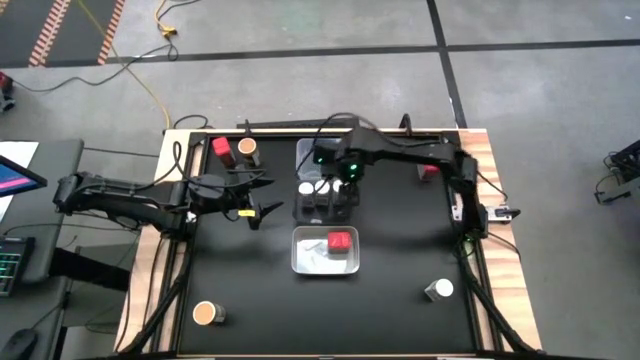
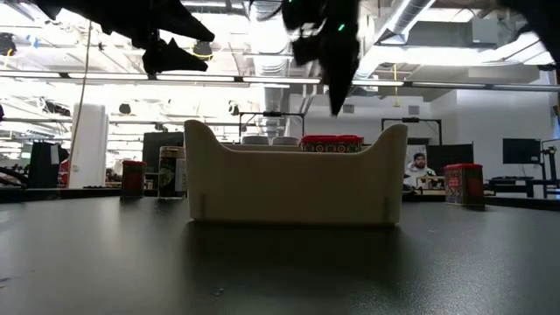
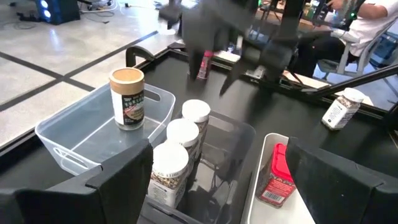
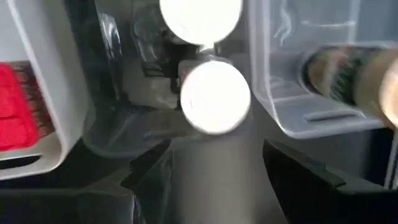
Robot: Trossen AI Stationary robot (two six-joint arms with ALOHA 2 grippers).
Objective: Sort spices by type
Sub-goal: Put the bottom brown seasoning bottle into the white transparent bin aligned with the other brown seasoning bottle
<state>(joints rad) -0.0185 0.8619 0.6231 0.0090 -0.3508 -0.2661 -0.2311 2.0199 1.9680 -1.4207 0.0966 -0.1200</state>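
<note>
Right claw (image 1: 342, 178) reached in from the desk's (image 1: 400, 290) right side, pointing down with fingers apart over the white-top jars (image 1: 322, 187) standing in the middle bin (image 1: 325, 205), while left claw (image 1: 262, 196) hovered wide open just left of that bin.

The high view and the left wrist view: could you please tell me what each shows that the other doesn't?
Only the high view shows the tan-topped jar near the table's front-left corner and the two jars at the back left. Only the left wrist view shows a tan-topped jar standing in the clear bin. Both show the red-topped jar lying in the white tray and the right claw above the bins.
</note>
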